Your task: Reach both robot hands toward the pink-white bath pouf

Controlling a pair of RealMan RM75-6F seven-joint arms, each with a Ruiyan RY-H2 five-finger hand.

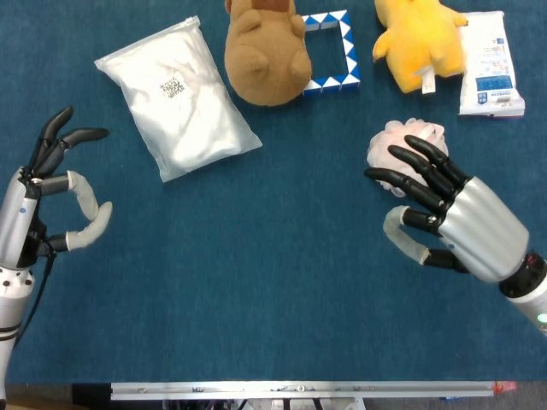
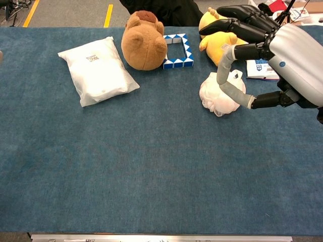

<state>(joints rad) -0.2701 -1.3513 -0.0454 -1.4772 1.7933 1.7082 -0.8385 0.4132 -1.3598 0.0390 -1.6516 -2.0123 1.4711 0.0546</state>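
Table covering (image 1: 273,290), filling the frame: uniform deep blue felt. Upper left: translucent white plastic bag (image 1: 178,98) bearing a small black code mark. Upper centre: plain tan-brown plush bear (image 1: 265,51); beside it, a square puzzle frame (image 1: 333,51) patterned in alternating blue and white triangles. Upper right: bright yellow plush toy (image 1: 420,38) with a white tag; white packet (image 1: 490,64) with a blue printed label. Right of centre: pale pink-white bath pouf (image 1: 402,141). Right hand (image 1: 453,218), lower right: silver-grey shell, black fingers, grey thumb. Left hand (image 1: 47,201), left edge: same scheme
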